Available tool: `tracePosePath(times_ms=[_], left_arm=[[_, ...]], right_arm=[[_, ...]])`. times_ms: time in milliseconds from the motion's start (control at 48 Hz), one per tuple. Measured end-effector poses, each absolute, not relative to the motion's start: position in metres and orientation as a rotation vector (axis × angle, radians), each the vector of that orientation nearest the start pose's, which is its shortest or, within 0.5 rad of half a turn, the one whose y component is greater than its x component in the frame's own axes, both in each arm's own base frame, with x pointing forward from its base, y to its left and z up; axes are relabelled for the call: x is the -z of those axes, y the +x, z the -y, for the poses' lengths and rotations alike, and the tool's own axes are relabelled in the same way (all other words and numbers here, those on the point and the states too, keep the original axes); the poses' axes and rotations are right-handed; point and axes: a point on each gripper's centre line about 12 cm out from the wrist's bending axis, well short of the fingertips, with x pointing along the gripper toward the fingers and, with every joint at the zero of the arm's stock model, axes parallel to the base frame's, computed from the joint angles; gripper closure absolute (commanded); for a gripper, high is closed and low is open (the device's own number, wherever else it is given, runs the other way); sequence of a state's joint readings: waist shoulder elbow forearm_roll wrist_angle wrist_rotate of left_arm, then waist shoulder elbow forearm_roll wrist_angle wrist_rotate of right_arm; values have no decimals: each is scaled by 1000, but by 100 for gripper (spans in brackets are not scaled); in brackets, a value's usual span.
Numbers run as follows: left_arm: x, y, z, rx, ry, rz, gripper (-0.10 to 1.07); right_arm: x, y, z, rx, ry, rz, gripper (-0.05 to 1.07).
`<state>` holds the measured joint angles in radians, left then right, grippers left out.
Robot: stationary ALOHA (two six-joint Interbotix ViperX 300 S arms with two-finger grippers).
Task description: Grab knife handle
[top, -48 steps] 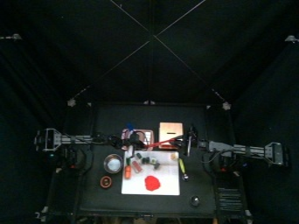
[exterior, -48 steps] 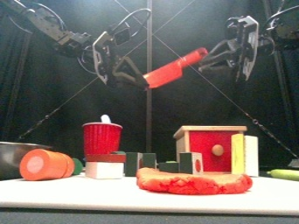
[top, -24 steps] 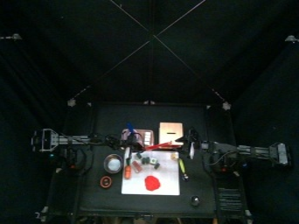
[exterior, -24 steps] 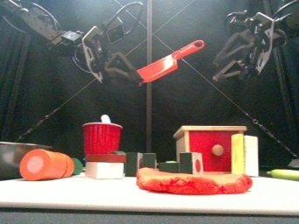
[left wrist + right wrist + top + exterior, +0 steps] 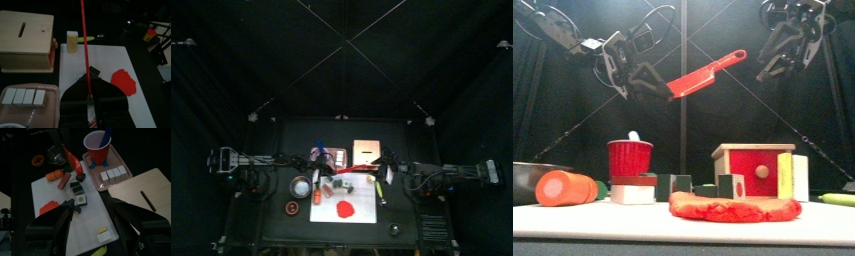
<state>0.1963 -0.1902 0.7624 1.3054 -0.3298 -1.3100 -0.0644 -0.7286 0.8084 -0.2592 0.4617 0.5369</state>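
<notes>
the knife [image 5: 700,77] is not lying on the counter [image 5: 409,135] at all; it hangs high in the air above the clutter, tilted, with its broad red blade low and the knife handle [image 5: 728,57] rising up and away. the left hand [image 5: 651,78] is clamped on the blade end, and the left wrist view shows the knife edge-on as a thin red line running straight out from between its jaws. holding it by the blade looks deliberate: it leaves the whole handle bare and aimed toward the other arm, so there is something free to take.

the right hand [image 5: 778,58] hangs at about the same height with its jaws spread wide and nothing in them, apart from the handle's tip with clear air between (its wrist camera looks down on the white board [image 5: 100,60], the blocks and the knife). my reading is that the grab is not yet made; the open hand would need to line its jaws up across the slim handle, since the tilt leaves little margin for closing on it squarely.
</notes>
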Motion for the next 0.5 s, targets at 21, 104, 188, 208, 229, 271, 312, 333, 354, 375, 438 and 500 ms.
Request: tracePosePath(times_ms=[21,104,188,208,229,271,312,333,354,375,438,500], left_arm=[[-217,354,-32,115,-147,-472,64],[-210,356,-30,119,-158,-489,64],[-203,358,-28,125,-169,-506,64],[-203,358,-27,128,-170,-507,64],[-203,358,-26,131,-172,-508,64],[-202,359,-24,137,-175,-509,64],[-201,359,-23,142,-176,-510,64],[-201,359,-22,145,-178,-511,64],[-201,359,-21,147,-180,-511,64],[-200,359,-20,148,-180,-512,64],[-199,360,-18,152,-183,-515,64],[-197,361,-17,156,-190,-520,64]], right_arm=[[-309,244,30,256,281,-500,14],[-317,246,31,261,281,-491,14],[-323,249,31,260,285,-484,14],[-323,250,31,260,288,-485,14],[-325,250,31,260,291,-484,14],[-325,252,30,260,302,-490,14],[-324,253,29,258,312,-497,14],[-323,255,30,259,318,-503,14],[-323,255,29,259,323,-503,14],[-321,256,29,259,324,-511,14],[-319,258,28,256,330,-521,14],[-318,259,28,255,335,-525,14]])
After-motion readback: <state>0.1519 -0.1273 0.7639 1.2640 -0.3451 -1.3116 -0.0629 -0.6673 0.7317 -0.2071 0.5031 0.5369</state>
